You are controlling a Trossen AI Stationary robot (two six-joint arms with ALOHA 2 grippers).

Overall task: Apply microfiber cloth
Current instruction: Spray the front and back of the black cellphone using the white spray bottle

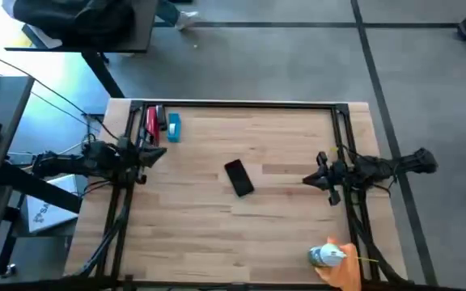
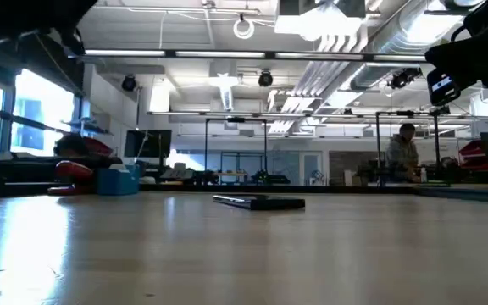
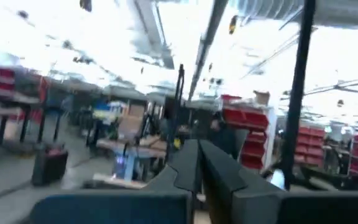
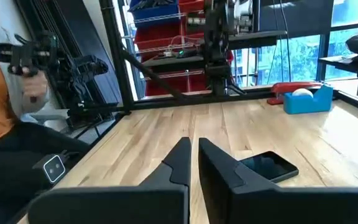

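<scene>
Both grippers, left (image 1: 158, 155) and right (image 1: 311, 180), idle pinched empty; soft bright-orange microfiber cloth (image 1: 348, 271) waits untouched at the table's corner, probably staged.

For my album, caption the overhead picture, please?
Flat black phone mid-table between two idle arms; bright-orange cloth waits at the near edge.

One wooden counter (image 1: 281, 234). One black phone (image 1: 239, 177) near its middle. One orange microfiber cloth (image 1: 348, 271) and one white spray bottle (image 1: 327, 256) at the near right corner. One red stapler (image 1: 152, 124), one blue tape dispenser (image 1: 173, 128) at the far left. Two dark arms, each with one hand: left hand (image 1: 157, 156), right hand (image 1: 309, 179).
</scene>
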